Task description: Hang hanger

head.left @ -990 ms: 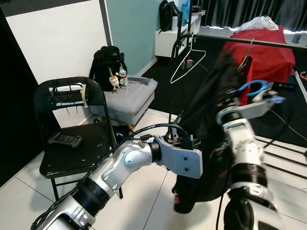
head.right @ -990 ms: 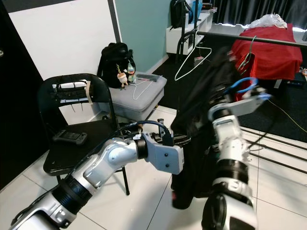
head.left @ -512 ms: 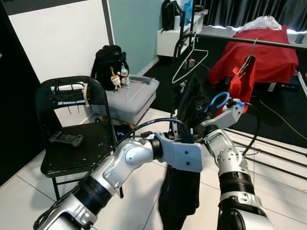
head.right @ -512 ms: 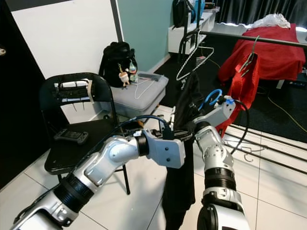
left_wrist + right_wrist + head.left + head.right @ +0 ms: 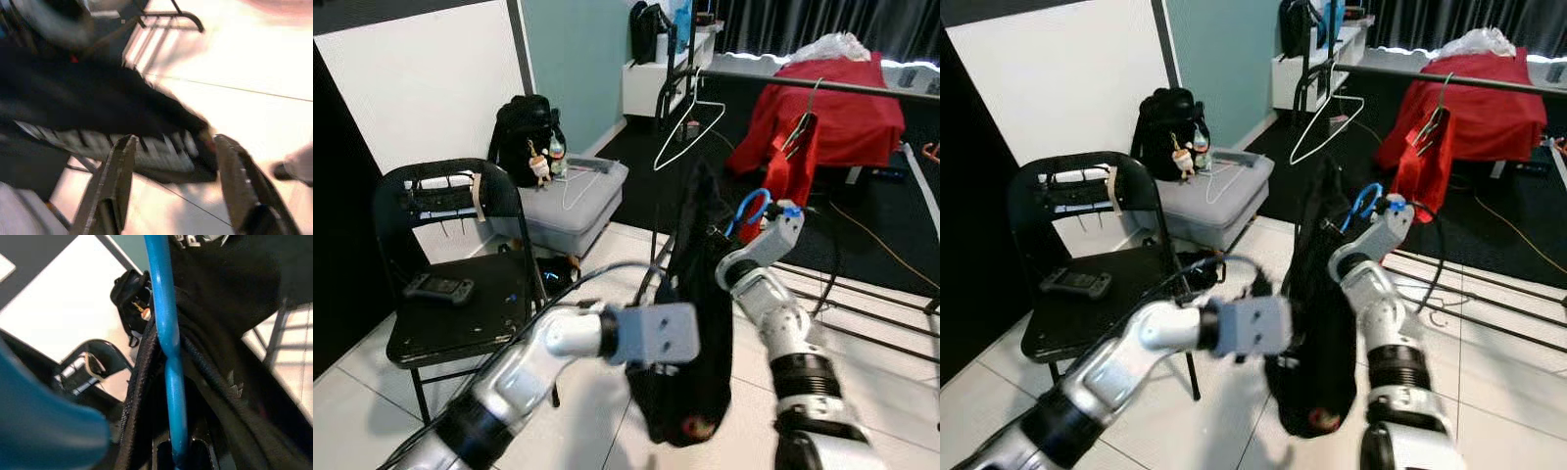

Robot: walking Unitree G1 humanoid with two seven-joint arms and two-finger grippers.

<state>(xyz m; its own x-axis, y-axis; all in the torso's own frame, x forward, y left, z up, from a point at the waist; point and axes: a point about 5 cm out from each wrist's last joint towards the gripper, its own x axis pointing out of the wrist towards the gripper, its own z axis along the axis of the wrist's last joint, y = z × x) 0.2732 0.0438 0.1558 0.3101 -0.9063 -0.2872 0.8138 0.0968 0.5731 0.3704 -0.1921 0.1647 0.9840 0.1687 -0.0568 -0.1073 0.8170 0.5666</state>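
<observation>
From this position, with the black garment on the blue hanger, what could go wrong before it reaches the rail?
1. The black garment hangs bunched and low; it may slip off the blue hanger, which the right gripper holds.
2. The left gripper is open beside the cloth, so it gives little support.
3. The rail already carries a white hanger and a red garment; the hook might snag them.
</observation>
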